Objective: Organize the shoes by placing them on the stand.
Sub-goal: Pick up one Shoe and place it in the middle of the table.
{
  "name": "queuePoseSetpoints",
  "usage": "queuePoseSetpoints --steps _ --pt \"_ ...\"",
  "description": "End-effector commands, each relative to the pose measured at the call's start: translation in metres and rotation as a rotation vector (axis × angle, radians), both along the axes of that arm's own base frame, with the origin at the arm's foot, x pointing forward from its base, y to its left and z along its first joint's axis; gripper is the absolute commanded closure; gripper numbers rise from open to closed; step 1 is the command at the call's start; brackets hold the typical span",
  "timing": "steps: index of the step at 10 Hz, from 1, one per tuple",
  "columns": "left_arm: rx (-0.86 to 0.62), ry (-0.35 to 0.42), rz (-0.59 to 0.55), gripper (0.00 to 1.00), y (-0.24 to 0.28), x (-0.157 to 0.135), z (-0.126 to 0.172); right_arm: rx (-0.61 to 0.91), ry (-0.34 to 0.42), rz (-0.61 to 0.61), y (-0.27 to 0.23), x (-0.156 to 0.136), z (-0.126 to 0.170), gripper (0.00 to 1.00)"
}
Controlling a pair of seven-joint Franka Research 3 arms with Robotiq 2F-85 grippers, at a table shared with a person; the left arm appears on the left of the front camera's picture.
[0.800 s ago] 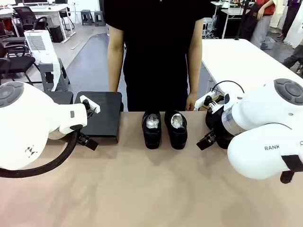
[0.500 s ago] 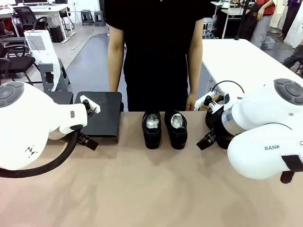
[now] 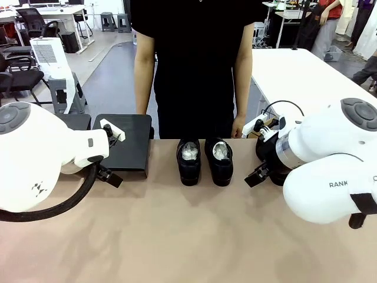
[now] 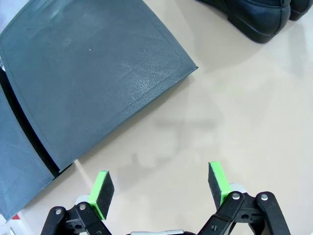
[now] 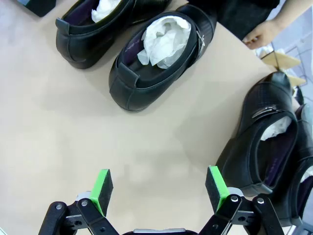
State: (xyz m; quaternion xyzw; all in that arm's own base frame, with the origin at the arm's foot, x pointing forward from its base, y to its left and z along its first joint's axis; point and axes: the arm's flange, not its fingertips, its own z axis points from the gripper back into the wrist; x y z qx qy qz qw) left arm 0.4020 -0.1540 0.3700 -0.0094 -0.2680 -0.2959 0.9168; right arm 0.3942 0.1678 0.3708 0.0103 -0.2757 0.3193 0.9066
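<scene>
Black: four shoes [image 5: 128,92], one two-platform stand [image 3: 132,144].

Bright, even overhead light filled the room — on the table [image 3: 194,236] only soft, pale shadows lay, the shoes [image 5: 146,90] on it gleamed faintly, and the stand [image 4: 88,73] on it bowed through the left wrist lens.

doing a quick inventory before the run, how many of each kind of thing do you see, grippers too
shoes: 4 (two mid-table, two off to one side; the last is cut off by the right wrist view's edge)
stand platforms: 2
grippers: 2, left gripper and right gripper, both open
total: 8
</scene>
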Motion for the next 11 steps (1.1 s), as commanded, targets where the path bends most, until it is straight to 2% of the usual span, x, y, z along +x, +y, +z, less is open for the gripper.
queuePoseSetpoints --steps 1,6,8,9,10,11 --pt "-0.002 0.0 0.003 0.0 0.001 0.001 0.0 0.001 0.0 0.0 0.0 0.0 0.0 0.0" --pt "0.0 0.0 0.0 0.0 0.0 0.0 0.0 0.0 0.0 0.0 0.0 0.0 0.0 0.0" --pt "-0.046 -0.094 0.068 0.0 0.021 -0.02 0.043 0.036 -0.011 -0.084 -0.013 -0.012 0.036 0.0" --pt "-0.078 -0.108 0.095 0.0 0.037 -0.025 0.059 0.077 -0.005 -0.111 -0.024 -0.016 0.054 0.0" --pt "-0.113 -0.113 0.099 0.0 0.049 -0.032 0.074 0.117 -0.004 -0.127 -0.032 -0.02 0.071 0.0" --pt "-0.167 -0.07 0.067 0.0 0.061 -0.039 0.091 0.177 0.005 -0.148 -0.045 -0.022 0.088 0.0"
